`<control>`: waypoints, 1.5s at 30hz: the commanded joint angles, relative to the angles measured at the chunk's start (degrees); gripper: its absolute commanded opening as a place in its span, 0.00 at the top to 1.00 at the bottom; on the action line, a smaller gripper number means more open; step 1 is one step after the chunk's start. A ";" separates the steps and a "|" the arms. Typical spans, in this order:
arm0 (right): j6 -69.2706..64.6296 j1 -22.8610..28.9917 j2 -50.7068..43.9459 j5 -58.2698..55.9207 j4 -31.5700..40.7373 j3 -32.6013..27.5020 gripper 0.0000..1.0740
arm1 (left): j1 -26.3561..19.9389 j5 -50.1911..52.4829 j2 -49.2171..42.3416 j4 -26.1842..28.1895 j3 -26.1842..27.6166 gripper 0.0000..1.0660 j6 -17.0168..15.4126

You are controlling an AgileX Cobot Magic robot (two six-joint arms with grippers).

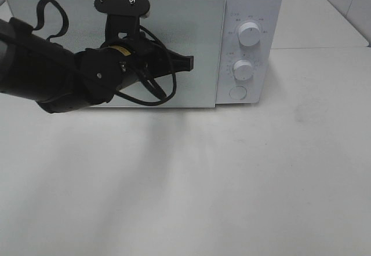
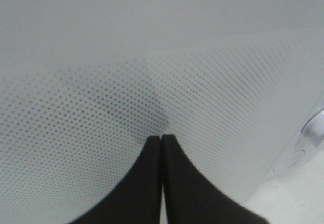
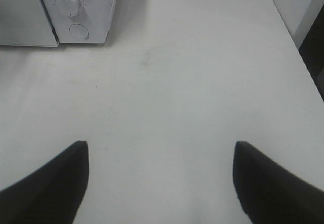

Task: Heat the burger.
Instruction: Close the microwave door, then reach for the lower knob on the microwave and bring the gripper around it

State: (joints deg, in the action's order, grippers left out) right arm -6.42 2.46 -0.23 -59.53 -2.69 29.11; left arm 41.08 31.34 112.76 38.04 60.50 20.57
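Left black pincer (image 1: 190, 62), jaws pressed together and empty, seems to touch the white box-shaped microwave's (image 1: 255, 7) nearly shut speckled glass door (image 1: 191, 24). The right black pincer (image 3: 161, 144) gapes wide above the white table (image 3: 192, 72), holding nothing. The burger is out of sight.

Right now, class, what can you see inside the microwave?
The microwave has its door nearly shut, and the dotted panel hides the cavity. The closed left gripper is close in front of it. Whether the burger is inside cannot be told.
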 commanded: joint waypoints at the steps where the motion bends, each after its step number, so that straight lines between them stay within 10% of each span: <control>1: 0.57 -0.40 -1.49 0.06 0.11 -0.06 0.30 | -1.09 4.35 1.60 2.12 4.53 1.00 0.69; 36: 0.57 -0.34 -1.49 0.06 0.11 -0.06 0.30 | 2.35 -20.68 -6.30 4.87 1.78 0.98 8.94; 42: 0.57 -0.34 -1.49 0.06 0.11 -0.06 0.30 | 2.35 -22.98 -11.97 5.21 -5.67 0.74 8.94; 44: 0.57 -0.34 -1.49 0.06 0.11 -0.06 0.30 | 2.18 -26.76 -14.04 5.16 -7.85 0.42 9.05; 45: 0.57 -0.34 -1.49 0.06 0.11 -0.06 0.30 | 2.18 -26.76 -14.04 5.16 -7.85 0.42 9.05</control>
State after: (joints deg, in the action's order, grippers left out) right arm -6.42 2.46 -0.23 -59.53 -2.69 29.11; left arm 43.09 5.33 99.52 42.80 52.94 29.56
